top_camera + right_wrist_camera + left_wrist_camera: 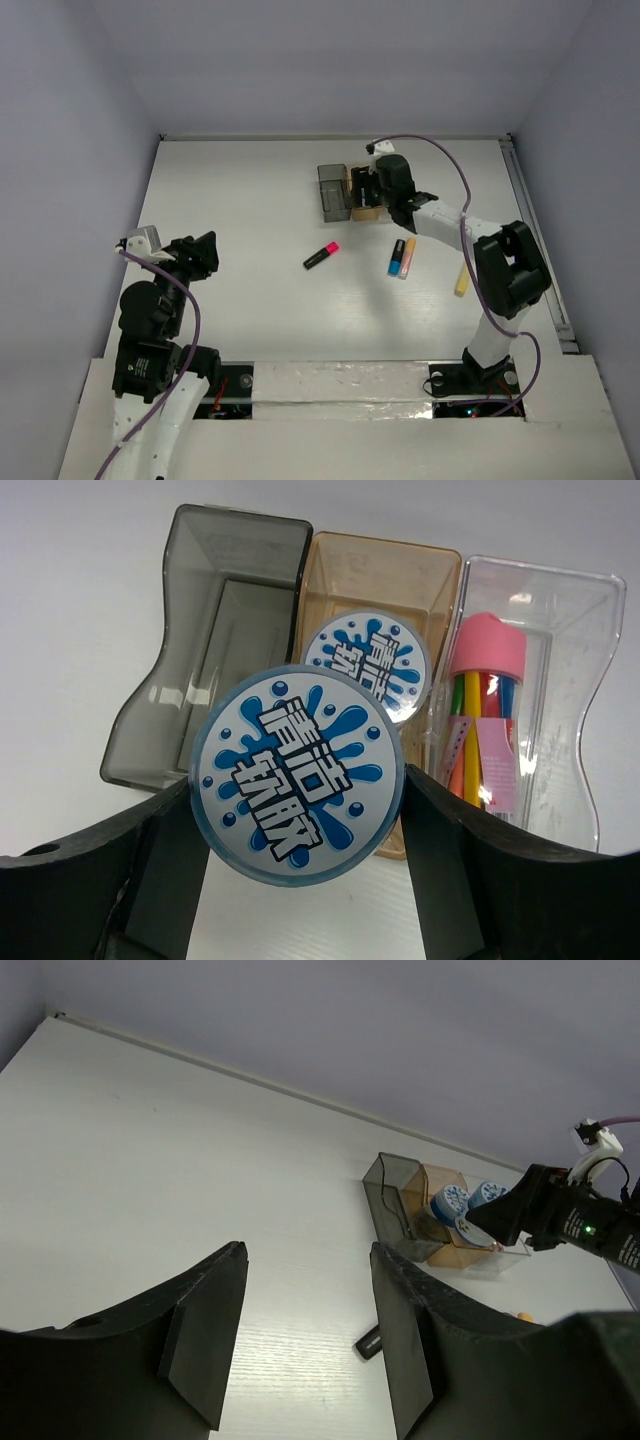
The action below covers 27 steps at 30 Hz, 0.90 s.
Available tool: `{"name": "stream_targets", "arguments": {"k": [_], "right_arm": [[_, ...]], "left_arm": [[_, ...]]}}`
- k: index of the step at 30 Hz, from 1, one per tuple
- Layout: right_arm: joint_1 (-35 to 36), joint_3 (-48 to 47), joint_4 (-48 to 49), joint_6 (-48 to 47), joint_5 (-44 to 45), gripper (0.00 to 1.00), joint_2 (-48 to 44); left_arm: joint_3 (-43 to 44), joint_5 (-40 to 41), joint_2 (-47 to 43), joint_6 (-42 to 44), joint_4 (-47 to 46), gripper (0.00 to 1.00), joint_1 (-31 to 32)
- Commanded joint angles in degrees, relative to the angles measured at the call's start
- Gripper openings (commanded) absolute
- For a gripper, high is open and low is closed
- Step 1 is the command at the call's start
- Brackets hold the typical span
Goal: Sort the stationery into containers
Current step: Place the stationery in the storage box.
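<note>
At the left, the left claw [305,1330] was held above the table [250,200], well apart from the work. Its jaws were parted widely and nothing was gripped between them.

Nearer the middle, the pink-black highlighter [321,256] was seen lying loose on the table, not yet sorted.

Behind it, three joined bins were set in a row. Nothing was seen in the dark grey bin [215,630]. One patterned disc [366,667] was already lodged in the amber bin [380,580]. The pink-capped tube [488,650] was contained in the clear bin [560,630].

The right claw [297,810] was positioned over the bins and was closed on the second disc [297,772], which was pinched at its rim between the jaws. As far as could be judged, the disc was held above the near end of the row, about over the wall shared by the grey and amber bins.

To the right, the blue highlighter [397,257] and orange highlighter [408,257] were lying side by side on the table. The yellow highlighter [462,280] was lying farther right.

The step in hand was judged to be the placing of the second disc. For the next move, the right claw would need to be centred over the amber bin, lowered and opened, so that the disc is dropped beside its twin and not onto a dividing wall. Four highlighters were left to be sorted.
</note>
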State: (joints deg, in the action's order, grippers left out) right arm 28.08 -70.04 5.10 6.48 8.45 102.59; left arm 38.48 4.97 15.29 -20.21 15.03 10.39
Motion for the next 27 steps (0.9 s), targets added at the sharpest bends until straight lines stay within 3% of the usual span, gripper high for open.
{"name": "stream_targets", "arguments": {"k": [1,14,20,27], "right_arm": [[-1.35,-4.22,2.98,0.72,-0.98,0.47,1.2],[-3.99,-11.35,-0.53,4.5,-1.77,0.47,8.07],[-3.99,-2.74,3.42,5.91,-3.87,0.43,-1.15],[-3.99,-0.97,-3.25,5.47,-8.1,0.43,-3.62]], "left_arm": [[0.02,-0.14,0.36,0.61,-2.9,0.49,-0.2],[0.11,0.13,0.88,0.61,-2.9,0.49,-0.2],[0.1,-0.05,0.97,0.69,-2.99,0.49,-0.2],[0.1,-0.05,0.8,0.7,-2.99,0.49,-0.2]]}}
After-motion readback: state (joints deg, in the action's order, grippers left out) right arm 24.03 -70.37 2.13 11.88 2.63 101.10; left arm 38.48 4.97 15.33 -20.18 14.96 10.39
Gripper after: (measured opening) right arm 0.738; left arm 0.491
